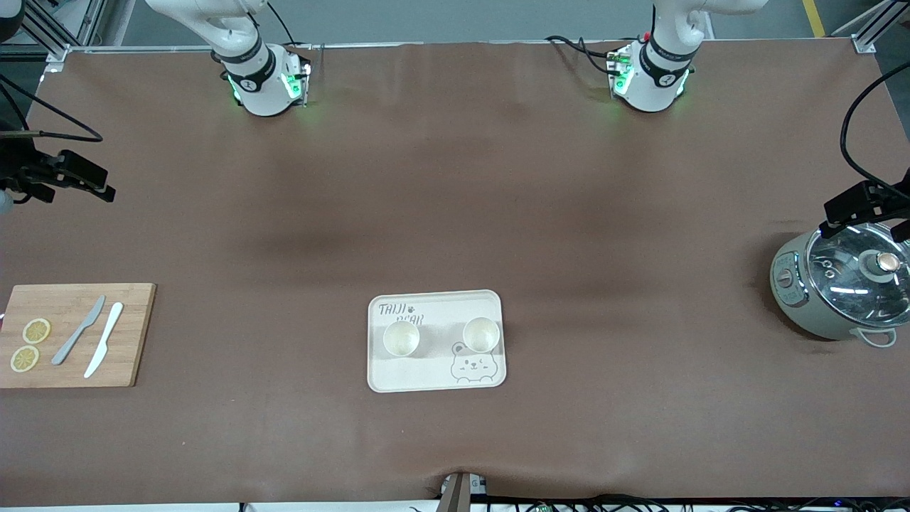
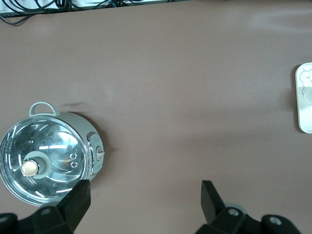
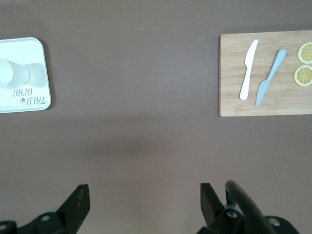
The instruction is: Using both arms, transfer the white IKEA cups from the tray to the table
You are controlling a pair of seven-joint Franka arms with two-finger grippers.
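We see the brown table (image 1: 455, 178), then the cream bear-printed rectangular tray (image 1: 435, 377) near the front camera, mid-table. Both small cream-white handleless cups (image 1: 401, 338) (image 1: 481, 334) stand upright on it, side by side, apart. Left gripper (image 2: 144, 195) hangs wide open and empty beside the grey glass-lidded pot (image 2: 46, 163); right gripper (image 3: 144, 197) likewise over bare table, near the bamboo cutting board (image 3: 265, 100).

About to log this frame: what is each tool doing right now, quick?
Left tool: open, holding nothing, up over the table beside the pot.
Right tool: open, holding nothing, up over the table between the tray and the cutting board.
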